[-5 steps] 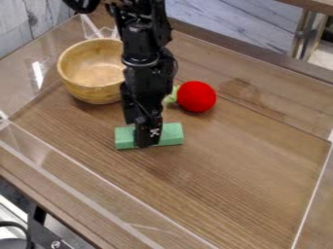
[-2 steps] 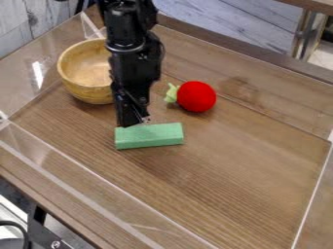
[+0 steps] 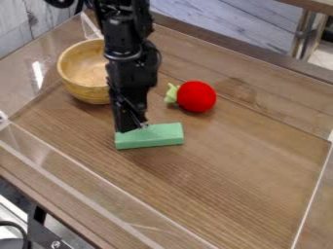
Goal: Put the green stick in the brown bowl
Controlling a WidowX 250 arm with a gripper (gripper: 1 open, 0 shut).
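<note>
Mint-green stick [image 3: 158,137] lies flat on the table, directly under the pincer [image 3: 130,126] and reaching out to its right. A second earlier the fingers stood apart astride the stick's middle; now they are together at its left end, and whether they pinch it cannot be told. Stick, bowl and ball have not shifted. One brown bowl [image 3: 76,91] behind-left of the pincer, one red ball [image 3: 197,96] behind-right. Wood-grain table [image 3: 240,170], clear low walls [image 3: 33,148]; grey planks [image 3: 247,24] beyond.

Your arm [image 3: 130,63] comes down from above with the wrist upright. Your gripper [image 3: 130,125] points straight down, its fingers closed together.
</note>
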